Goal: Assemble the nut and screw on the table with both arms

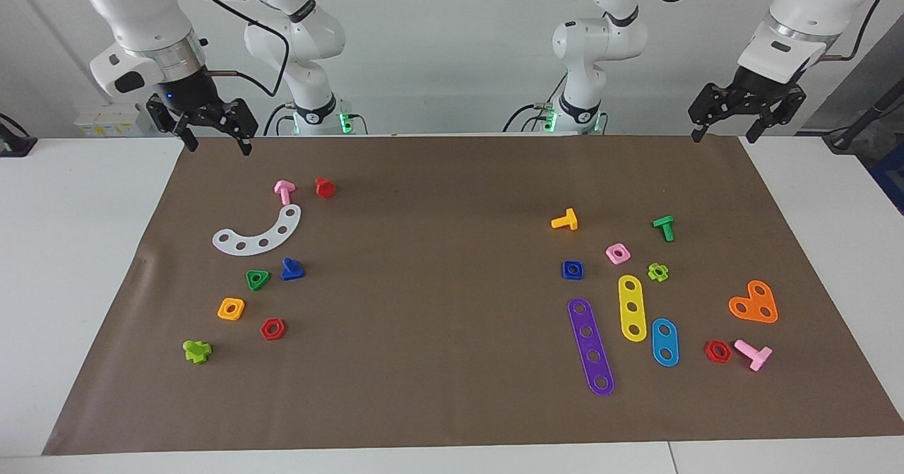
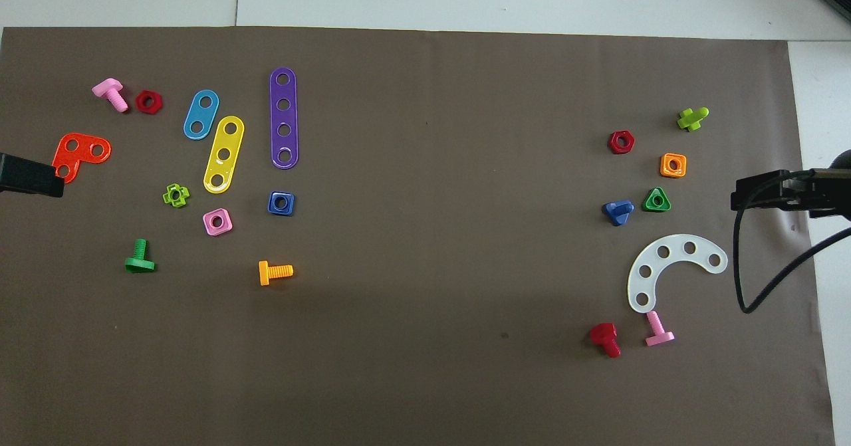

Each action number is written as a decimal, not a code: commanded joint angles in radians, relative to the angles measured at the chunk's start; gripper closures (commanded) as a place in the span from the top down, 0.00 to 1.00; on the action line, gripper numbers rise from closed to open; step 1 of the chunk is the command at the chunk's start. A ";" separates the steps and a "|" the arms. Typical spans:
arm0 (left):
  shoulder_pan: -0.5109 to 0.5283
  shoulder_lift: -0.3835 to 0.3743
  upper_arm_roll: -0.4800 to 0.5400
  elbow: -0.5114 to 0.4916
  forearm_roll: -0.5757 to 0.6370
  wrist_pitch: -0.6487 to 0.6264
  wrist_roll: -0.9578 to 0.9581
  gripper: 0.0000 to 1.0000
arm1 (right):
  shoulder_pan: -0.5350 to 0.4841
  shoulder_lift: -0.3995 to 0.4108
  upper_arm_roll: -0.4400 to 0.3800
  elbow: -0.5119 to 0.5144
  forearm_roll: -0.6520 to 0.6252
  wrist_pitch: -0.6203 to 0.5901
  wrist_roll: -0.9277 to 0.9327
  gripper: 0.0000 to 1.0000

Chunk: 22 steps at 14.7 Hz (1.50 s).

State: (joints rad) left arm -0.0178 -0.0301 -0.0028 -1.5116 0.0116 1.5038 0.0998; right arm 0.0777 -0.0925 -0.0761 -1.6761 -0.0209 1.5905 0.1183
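The dark-blue square nut (image 1: 573, 270) (image 2: 281, 203) lies flat on the brown paper toward the left arm's end of the table (image 1: 70, 262). The dark-blue screw (image 1: 292, 270) (image 2: 618, 211), with its triangular head, lies toward the right arm's end, beside a green triangular nut (image 1: 258, 279). My right gripper (image 1: 218, 147) hangs open and empty above the middle of the paper's edge at its own end. My left gripper (image 1: 724, 137) hangs open and empty above the middle of the paper's edge at its own end. Both arms wait, well away from either part.
Around the nut lie a pink square nut (image 1: 618, 253), an orange screw (image 1: 565, 220), a green screw (image 1: 664, 228) and purple (image 1: 592, 347), yellow (image 1: 633, 308) and blue (image 1: 664, 342) strips. By the screw lie a white curved strip (image 1: 258, 232), an orange square nut (image 1: 231, 309) and a red screw (image 1: 325, 187).
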 commanded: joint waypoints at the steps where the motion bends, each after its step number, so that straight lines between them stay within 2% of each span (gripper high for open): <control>1: 0.015 -0.028 -0.009 -0.027 0.002 -0.004 0.006 1.00 | 0.002 -0.012 -0.002 -0.010 0.006 -0.012 -0.015 1.00; 5: 0.015 -0.028 -0.008 -0.028 0.002 -0.004 0.006 1.00 | 0.004 -0.015 -0.001 -0.016 0.007 -0.012 -0.011 1.00; 7: 0.015 -0.028 -0.009 -0.028 0.002 -0.004 0.006 1.00 | -0.004 -0.024 -0.002 -0.036 0.045 0.012 0.061 1.00; 8: 0.015 -0.028 -0.009 -0.028 0.002 -0.005 0.006 1.00 | -0.004 -0.024 -0.005 -0.039 0.076 0.026 0.052 1.00; 12: 0.015 -0.028 -0.009 -0.028 0.002 -0.004 0.006 1.00 | 0.004 -0.026 -0.001 -0.048 0.070 0.035 0.040 1.00; 14: 0.015 -0.028 -0.008 -0.028 0.002 -0.004 0.006 1.00 | 0.004 -0.024 -0.001 -0.074 0.043 0.055 -0.041 1.00; 17: 0.015 -0.028 -0.008 -0.028 0.002 -0.004 0.006 1.00 | 0.002 -0.027 -0.001 -0.146 0.023 0.133 -0.071 1.00; 19: 0.015 -0.028 -0.009 -0.028 0.002 -0.004 0.006 1.00 | 0.004 -0.033 -0.001 -0.227 0.018 0.256 -0.083 1.00; 22: 0.015 -0.028 -0.009 -0.027 0.002 -0.004 0.006 1.00 | 0.034 0.037 0.002 -0.312 0.018 0.423 -0.095 1.00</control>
State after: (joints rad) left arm -0.0178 -0.0302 -0.0028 -1.5116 0.0116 1.5034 0.0998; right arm 0.0898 -0.0822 -0.0757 -1.9099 0.0127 1.8966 0.0455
